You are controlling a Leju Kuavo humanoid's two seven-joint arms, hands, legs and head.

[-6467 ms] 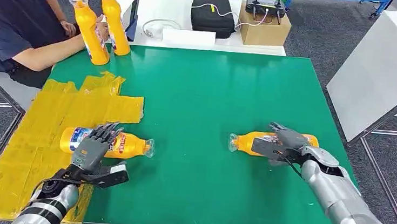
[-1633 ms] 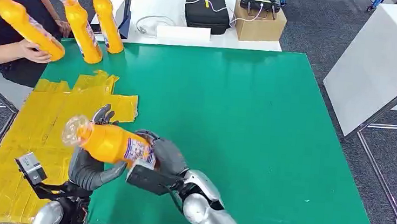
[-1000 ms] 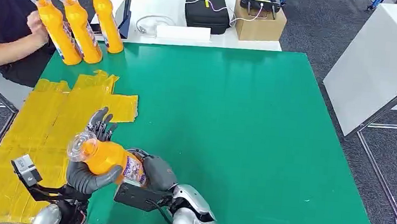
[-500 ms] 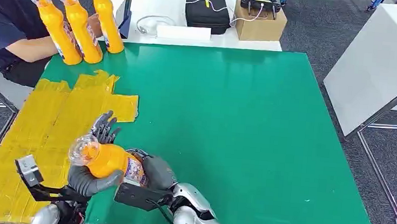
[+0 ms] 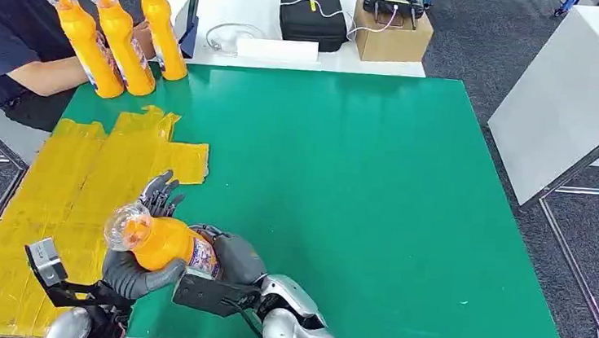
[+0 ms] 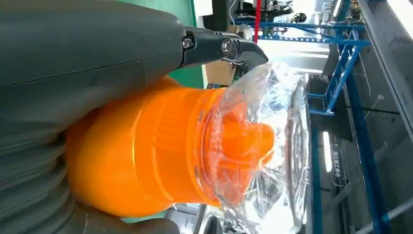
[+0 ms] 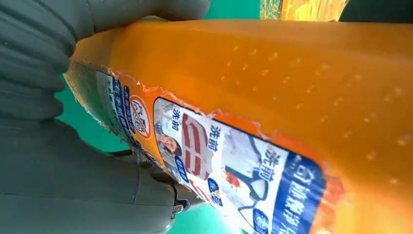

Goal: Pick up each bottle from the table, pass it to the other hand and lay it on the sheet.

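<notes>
— What did the room look like?

— Grey carpet ran round a green table, with a person in a dark shirt seated at about ten o'clock and a white table behind at twelve. A yellow sheet covered the green table's left side, from nine down to seven o'clock.

— And at the far left corner?

— Three orange bottles stood upright in a row at about eleven o'clock, just beyond the sheet, the person's hand against them.

— Where was the bottle being handed over?

— The held bottle was in the air at about seven o'clock, over the sheet's right edge, tilted steeply with its plastic-wrapped cap pointing up and left.

— How was the left hand?

— The left hand cupped the bottle near the neck, thumb curled under it and fingers standing up behind, only loosely bent. Its wrist camera showed the thumb lying along the orange shoulder.

— And the right hand?

— The right hand was wrapped round the labelled lower half, fingers closed on it. Its wrist camera showed the torn label close up.

— Anything further right?

— A black case and a cardboard box sat on the white table at twelve to one o'clock.
</notes>
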